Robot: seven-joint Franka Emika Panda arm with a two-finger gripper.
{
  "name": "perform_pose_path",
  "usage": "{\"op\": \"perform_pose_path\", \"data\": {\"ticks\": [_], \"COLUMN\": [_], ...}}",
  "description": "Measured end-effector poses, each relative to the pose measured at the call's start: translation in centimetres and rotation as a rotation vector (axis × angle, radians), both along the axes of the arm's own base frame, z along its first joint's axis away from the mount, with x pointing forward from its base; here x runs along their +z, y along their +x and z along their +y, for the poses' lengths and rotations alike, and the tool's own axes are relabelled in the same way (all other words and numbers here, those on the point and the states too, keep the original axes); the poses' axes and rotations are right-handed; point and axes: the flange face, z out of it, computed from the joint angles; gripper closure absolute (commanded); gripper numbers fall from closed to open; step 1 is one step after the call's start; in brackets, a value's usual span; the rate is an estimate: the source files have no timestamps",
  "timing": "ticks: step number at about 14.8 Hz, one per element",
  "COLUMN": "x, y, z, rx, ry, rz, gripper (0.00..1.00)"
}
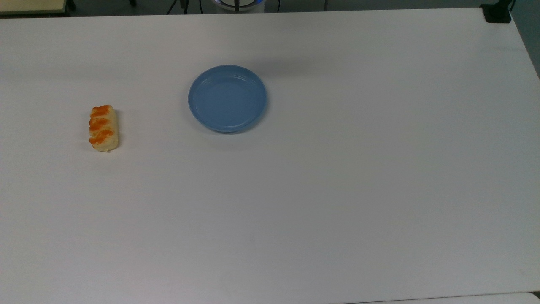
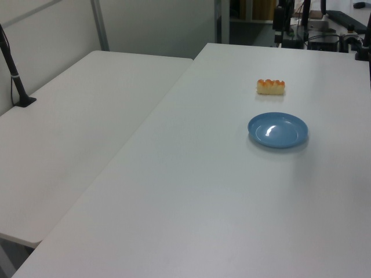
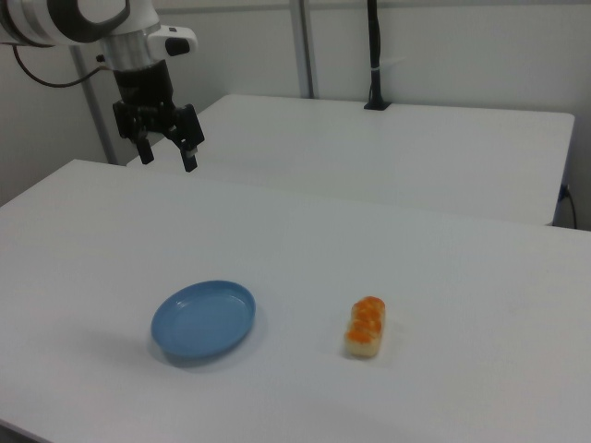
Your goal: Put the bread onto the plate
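Note:
The bread [image 1: 103,128], a small pale-yellow roll with orange-brown stripes, lies on the white table at the top view's left. It also shows as the bread [image 2: 271,87] in the left view and the bread [image 3: 366,328] in the right view. The light-blue plate [image 1: 227,98] sits empty near the table's middle, about a plate's width from the bread; it appears again as the plate [image 2: 277,129] and the plate [image 3: 204,319]. My gripper [image 3: 167,155] hangs high above the table at the right view's upper left, open, nothing between its fingers, well away from both objects.
A second white table [image 2: 75,121] adjoins this one on the left view's left. A black clamp with a pole [image 3: 374,55] stands on that table's far side. A black object [image 1: 498,12] sits at the top view's upper right corner.

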Motion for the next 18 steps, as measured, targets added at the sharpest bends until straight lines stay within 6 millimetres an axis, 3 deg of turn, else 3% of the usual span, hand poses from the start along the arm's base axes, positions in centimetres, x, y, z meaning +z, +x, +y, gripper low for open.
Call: {"op": "perform_pose_path", "data": {"ticks": [15, 16, 18], "x": [-0.8, -1.3, -2.4], "y": [-0.1, 0.2, 0.8], "z": [0.2, -0.4, -3.6], "rx": [0.053, 0.105, 0.157], "ry": [-0.002, -0.002, 0.000], "rz": [0.041, 0.052, 0.073], "gripper": [0.00, 0.00, 0.00]}}
